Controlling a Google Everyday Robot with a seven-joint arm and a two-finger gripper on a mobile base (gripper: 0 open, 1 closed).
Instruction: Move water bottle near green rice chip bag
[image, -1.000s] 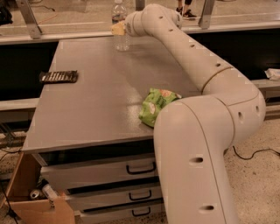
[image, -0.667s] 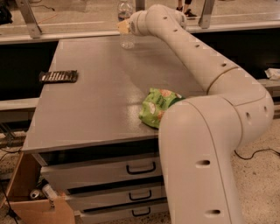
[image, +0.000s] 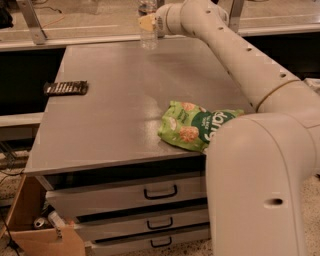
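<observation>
Grey flat surface (image: 110, 130) w/ 3 drawers (image: 125, 197) below. Dark flat rectangular bar (image: 65, 88) at left edge. Small clear plastic water bottle (image: 148, 39) at far edge, clamped in pincer (image: 148, 22). Bright green rice chip bag (image: 192, 125) well apart, front right.

Grey table (image: 115, 115) over 3 drawers (image: 125, 196); speckled floor (image: 314, 212).

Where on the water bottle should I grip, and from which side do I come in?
Grip the water bottle around its mid-body, coming in level from the side. It stands upright at the table's far edge, narrow and round, so a sideways hold suits it. The gripper sits at its mid-body.
</observation>
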